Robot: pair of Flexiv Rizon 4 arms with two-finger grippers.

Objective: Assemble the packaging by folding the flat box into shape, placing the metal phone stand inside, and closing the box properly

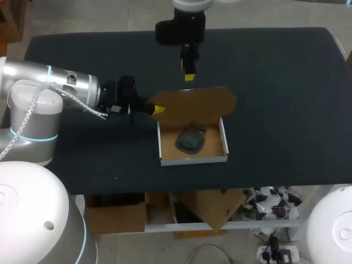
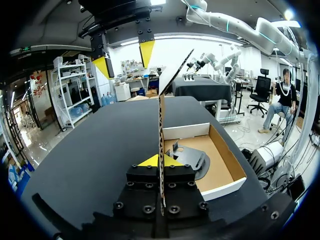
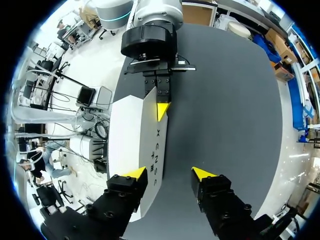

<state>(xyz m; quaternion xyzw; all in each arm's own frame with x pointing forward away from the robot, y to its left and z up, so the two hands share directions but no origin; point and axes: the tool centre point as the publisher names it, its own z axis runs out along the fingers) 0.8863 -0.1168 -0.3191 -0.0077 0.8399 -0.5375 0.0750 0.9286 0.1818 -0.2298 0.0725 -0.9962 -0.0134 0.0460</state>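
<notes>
A shallow white cardboard box [image 1: 192, 160] stands open on the table, with the dark metal phone stand [image 1: 191, 138] lying inside. Its brown lid [image 1: 192, 103] stands raised at the far side. My left gripper [image 1: 155, 110] is shut on the lid's left corner. In the left wrist view the lid [image 2: 161, 130] shows edge-on between the fingers of that gripper [image 2: 161, 161], with the box [image 2: 220, 187] and phone stand [image 2: 192, 159] beside it. My right gripper [image 1: 189, 74] hangs open just behind the lid's top edge. In the right wrist view the right gripper [image 3: 170, 173] has one finger over the lid's white face [image 3: 131, 135], opposite my left gripper [image 3: 161, 110].
The dark table [image 1: 275, 110] stretches bare to the right and far side of the box. Its front edge runs close below the box. My left arm [image 1: 66, 88] lies low across the table's left part.
</notes>
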